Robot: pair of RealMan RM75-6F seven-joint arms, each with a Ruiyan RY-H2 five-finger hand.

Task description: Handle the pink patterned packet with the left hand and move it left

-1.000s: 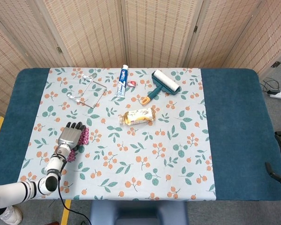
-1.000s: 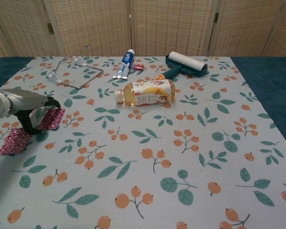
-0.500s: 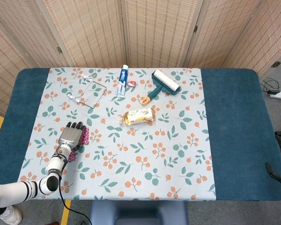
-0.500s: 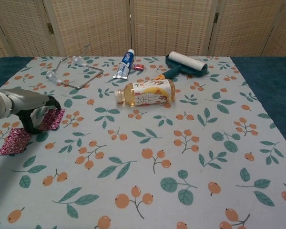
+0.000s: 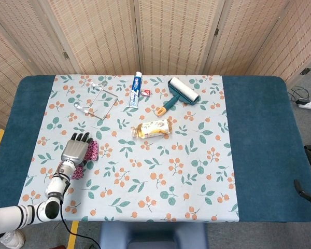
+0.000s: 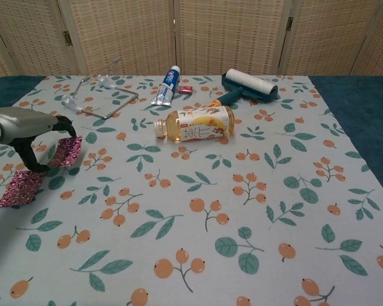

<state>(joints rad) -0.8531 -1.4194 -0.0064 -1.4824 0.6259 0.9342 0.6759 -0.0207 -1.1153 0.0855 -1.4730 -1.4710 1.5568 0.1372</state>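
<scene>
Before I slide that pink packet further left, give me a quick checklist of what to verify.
1. Left robot hand over the pink packet: ok, the fingers arch across its middle.
2. Firm hold on the packet: cannot tell, contact under the fingers is hidden.
3. Packet flat on the tablecloth: no, it is tilted up between the fingers and thumb.
4. Path to the left free: no, a second pink packet lies there.
5. Wire stand and bottle apart from the packet: ok.
6. Right robot hand: ok, at the right edge, away from the packet.

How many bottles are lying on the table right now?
1. The bottle lies on its side near the middle of the tablecloth, in front of the toothpaste tube and the lint roller. None seems hidden.
</scene>
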